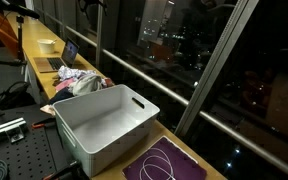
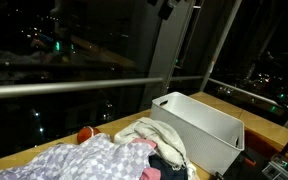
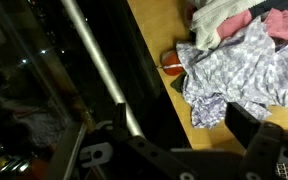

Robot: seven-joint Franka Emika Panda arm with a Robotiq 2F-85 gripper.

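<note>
Filling most of the background, dark window glass [image 2: 74, 50] with a metal rail [image 3: 99, 60] runs along a long wooden counter [image 1: 36, 55]. White plastic bin [image 1: 114, 145] sits on the counter, open top, looks empty; in both exterior views it's beside the clothes. Purple cloth [image 1: 169, 165] with a thin white cord lies on the bin's other side, well apart from the clothes. Clothes pile [image 3: 239, 65] lies heaped on the counter by the window, just beside the bin [image 2: 209, 135]: grey patterned garment on top, pink and white bits under it. Pile's long axis roughly follows the counter edge and rail. Small red-orange thing [image 3: 172, 63] at the pile's window-side edge, touching or nearly; can't tell what it is. Gripper [image 3: 179, 135] comes in from the bottom of the wrist view, jaws spread as wide as they go, nothing between them, nothing touched. Pile sits ahead of the fingertips and off to the right in that view, below the gripper, clear gap. Only one arm here, so it's the nearer by default.
</note>
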